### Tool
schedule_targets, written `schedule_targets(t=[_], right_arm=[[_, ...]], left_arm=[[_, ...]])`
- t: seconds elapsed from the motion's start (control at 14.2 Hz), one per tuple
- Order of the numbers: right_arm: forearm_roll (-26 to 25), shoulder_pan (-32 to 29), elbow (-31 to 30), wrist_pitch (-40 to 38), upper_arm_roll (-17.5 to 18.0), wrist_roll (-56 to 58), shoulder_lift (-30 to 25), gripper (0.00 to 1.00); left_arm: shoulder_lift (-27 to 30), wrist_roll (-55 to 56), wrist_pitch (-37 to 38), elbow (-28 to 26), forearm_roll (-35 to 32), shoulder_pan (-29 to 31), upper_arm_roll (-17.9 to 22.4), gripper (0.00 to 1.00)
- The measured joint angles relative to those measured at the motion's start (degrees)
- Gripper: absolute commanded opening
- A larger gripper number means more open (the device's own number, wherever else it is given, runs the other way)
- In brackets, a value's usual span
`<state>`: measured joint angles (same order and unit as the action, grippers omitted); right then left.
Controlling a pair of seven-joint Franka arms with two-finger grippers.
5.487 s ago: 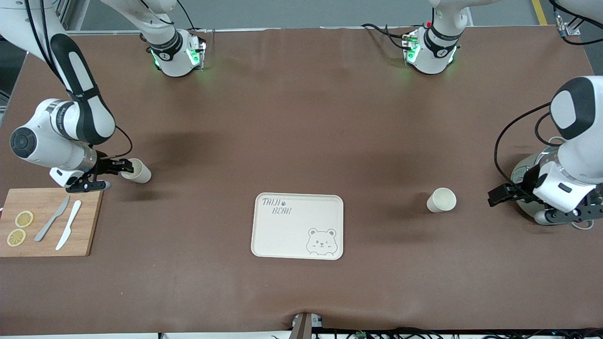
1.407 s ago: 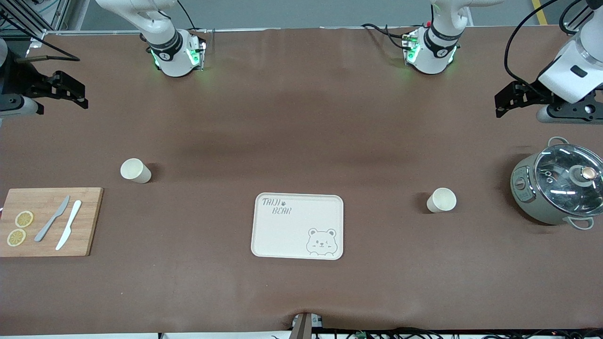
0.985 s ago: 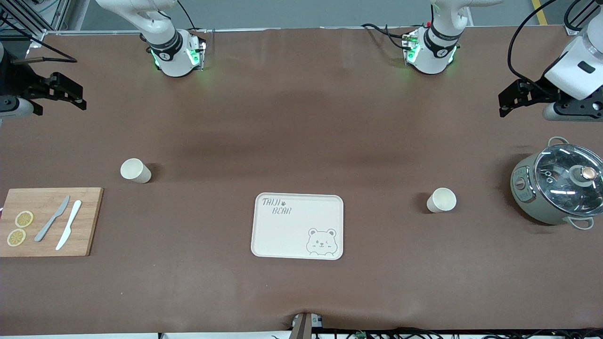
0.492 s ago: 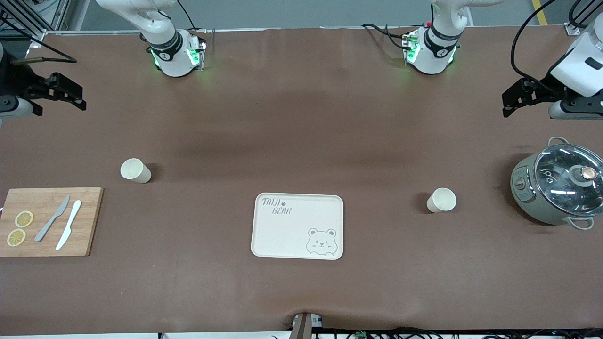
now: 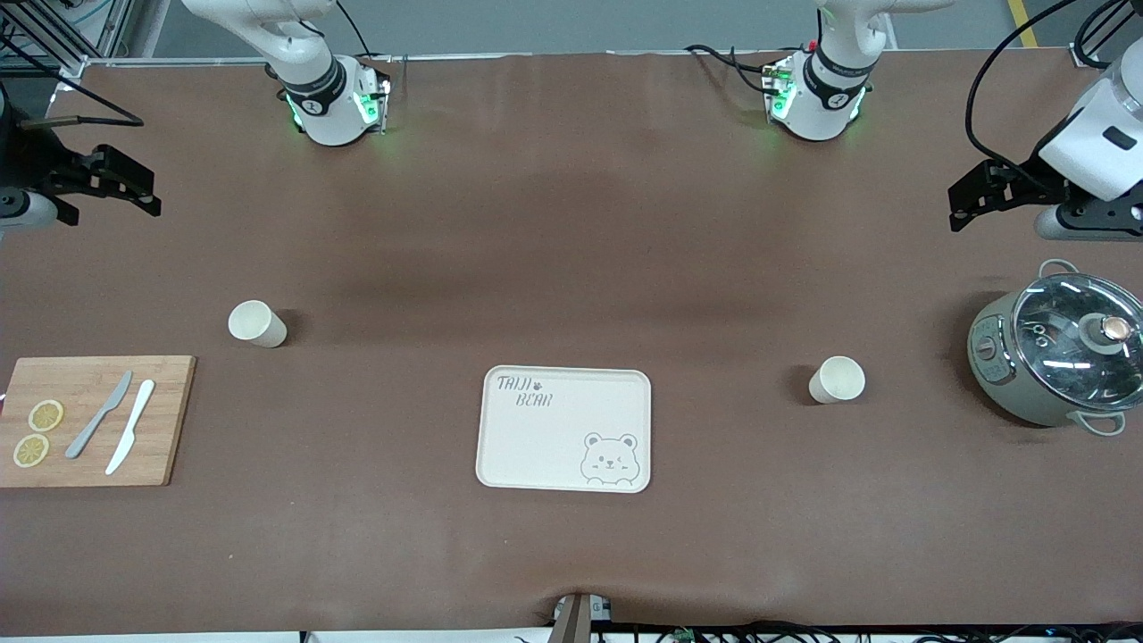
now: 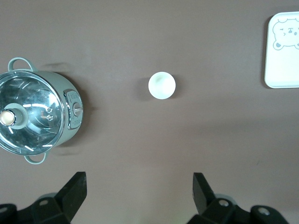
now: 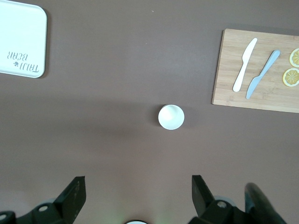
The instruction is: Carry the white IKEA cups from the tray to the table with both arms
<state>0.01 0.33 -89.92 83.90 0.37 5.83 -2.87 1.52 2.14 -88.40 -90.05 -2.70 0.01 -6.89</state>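
Wrist views are showing what the front view is flattening: each is looking straight down into a round cup mouth, framed by two black fingers standing wide apart with nothing between them. The front view alone is showing both arm bases, their green lights glowing at the table's edge.

The left gripper (image 5: 969, 192) is hanging in the air over the left arm's end of the table, above bare cloth near the lidded electric pot (image 5: 1054, 357). The right gripper (image 5: 125, 179) is hanging over the right arm's end.

A brown cloth (image 5: 571, 223) is covering the whole table, with grey floor showing past the bases.

One white IKEA cup (image 5: 837, 379) is standing upright between the pot and the bear tray (image 5: 564, 429). The other white IKEA cup (image 5: 256, 323) is standing near the wooden cutting board (image 5: 94, 420), which is carrying two knives (image 5: 116, 424) and two lemon slices (image 5: 37, 433). Both cups are plain, cream-white, handleless and slightly tapered.
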Motion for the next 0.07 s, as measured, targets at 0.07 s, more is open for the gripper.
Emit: schedule_targets(t=[0.07], right_arm=[[0.06, -0.14, -0.01, 0.0, -0.03, 0.0, 0.0, 1.0]], left_arm=[[-0.1, 0.0, 0.0, 0.0, 0.0, 0.0, 0.0, 1.0]])
